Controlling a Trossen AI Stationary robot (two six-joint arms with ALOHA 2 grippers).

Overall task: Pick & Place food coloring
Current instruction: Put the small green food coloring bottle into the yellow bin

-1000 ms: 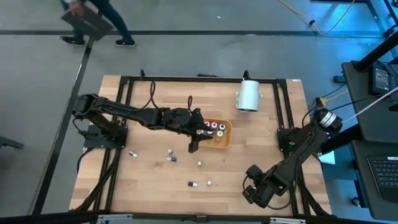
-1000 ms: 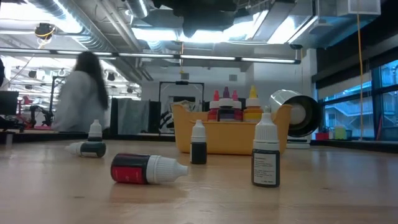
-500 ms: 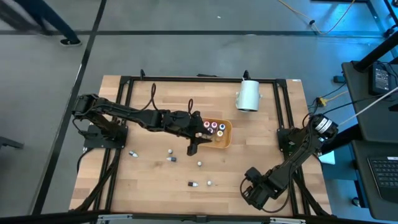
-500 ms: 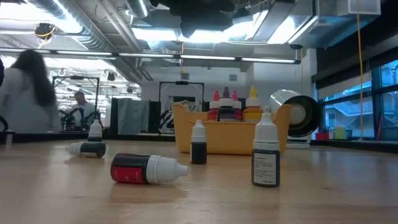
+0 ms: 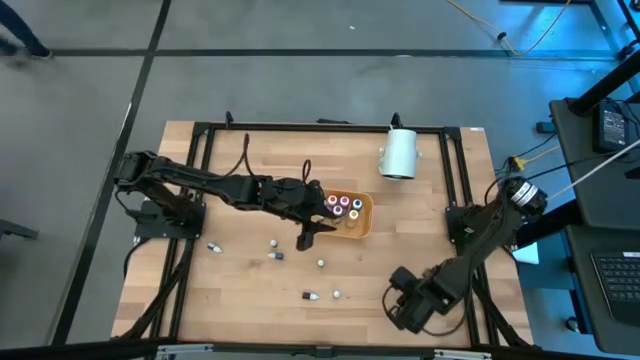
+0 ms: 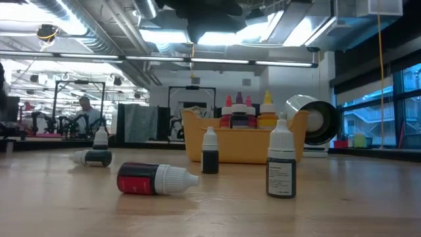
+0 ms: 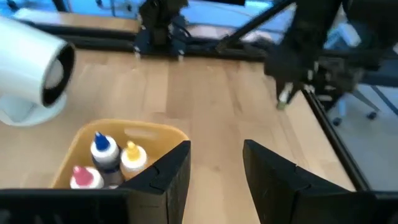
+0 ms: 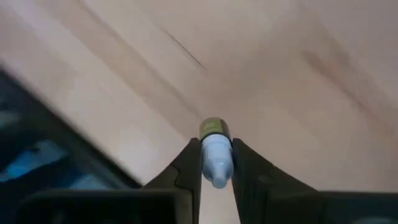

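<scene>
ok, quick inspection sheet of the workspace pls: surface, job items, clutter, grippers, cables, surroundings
Surface: wooden table, black frame.
Job's things: bottles standing in the orange tray; six loose bottles on the wood, one red-labelled bottle lying down.
Clutter: white cylinder on its side.
Grippers: left gripper open beside the tray; right gripper shut on a white-capped bottle near the front right edge.
Cables: yellow cable on the floor.
Surroundings: a person far behind.

Even overhead light from ceiling strips (image 6: 197, 62) fell flat on the wooden table (image 5: 250, 285), shadows short and soft, window (image 6: 378, 118) glow bluish at one side, both wrist views motion-smeared, the left wrist's white cylinder (image 7: 31, 65) blurred.
</scene>
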